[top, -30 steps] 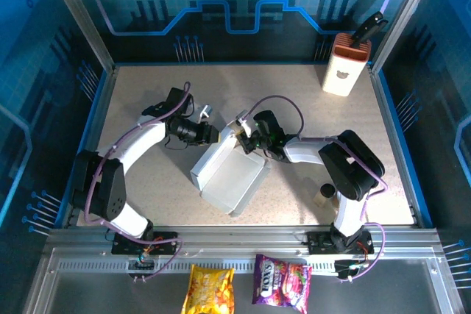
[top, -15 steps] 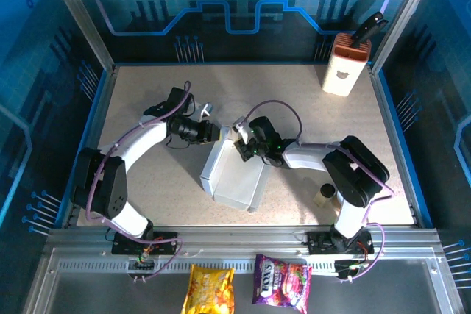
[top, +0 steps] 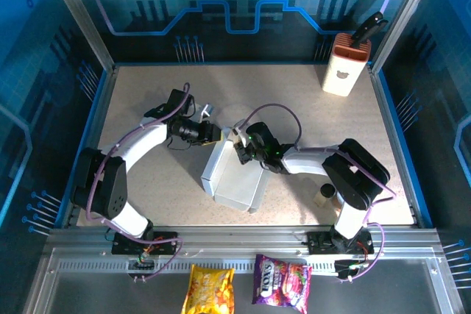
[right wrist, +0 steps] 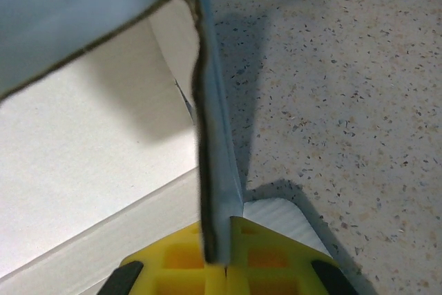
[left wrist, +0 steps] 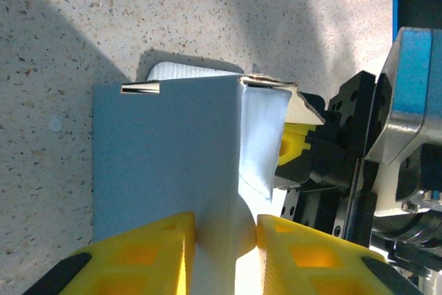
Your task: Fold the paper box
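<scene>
- My left gripper (top: 213,134) stays on the side of the paper box (top: 237,180) turned away from the white-and-orange container (top: 344,68). Its jaws are partly open around a folded corner of the box wall. It has hardly moved in the last second.
- The box sits well to the left of the container and nearer my side. It has swung from a slant to almost square.
- My right gripper (top: 240,148), on the box edge facing the container, has pushed further away from the container. Its jaws are fully closed on a thin upright wall.
- I judge the walls are being stood up and the fold is only partly done.
- The desk (top: 294,101) is speckled beige and bare to the left of the container.
- Blue-lit panels and metal framing enclose the rig. Two snack bags (top: 210,288) lie on the front rail, far below-left of the container.
</scene>
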